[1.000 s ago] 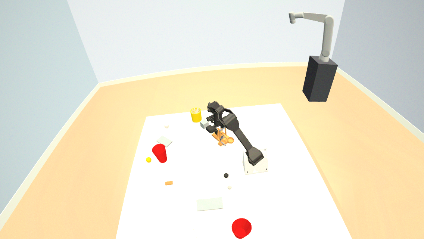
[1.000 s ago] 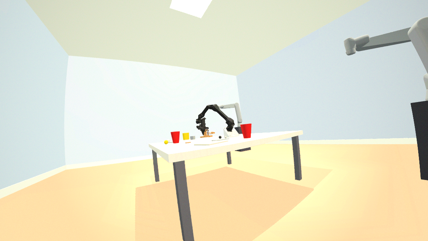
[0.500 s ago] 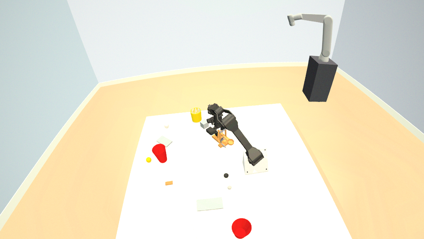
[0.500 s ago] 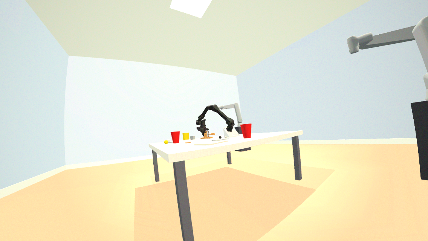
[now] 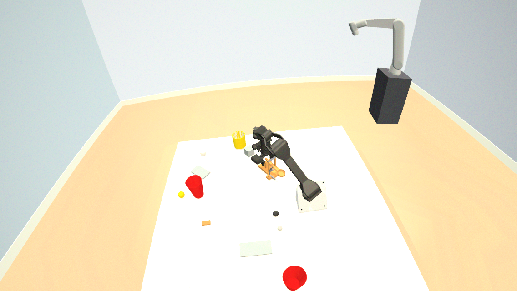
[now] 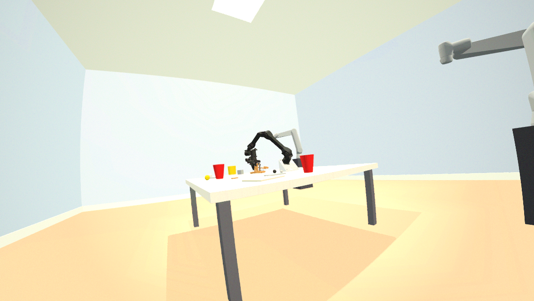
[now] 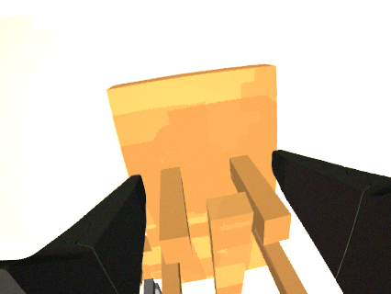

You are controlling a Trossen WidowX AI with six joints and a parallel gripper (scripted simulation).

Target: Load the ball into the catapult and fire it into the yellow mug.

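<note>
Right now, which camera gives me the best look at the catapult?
The wrist view: the orange catapult fills the frame between the gripper's fingers. The top view shows it small, partly under the arm. The exterior view shows only a tiny orange shape.

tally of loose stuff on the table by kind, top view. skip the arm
Cups/mugs: 3 (red cup, red cup, yellow mug)
Balls: 4 (yellow, black, white, white)
Flat pale tiles: 2
Small blocks: 2
Catapult: 1
Total: 12
</note>
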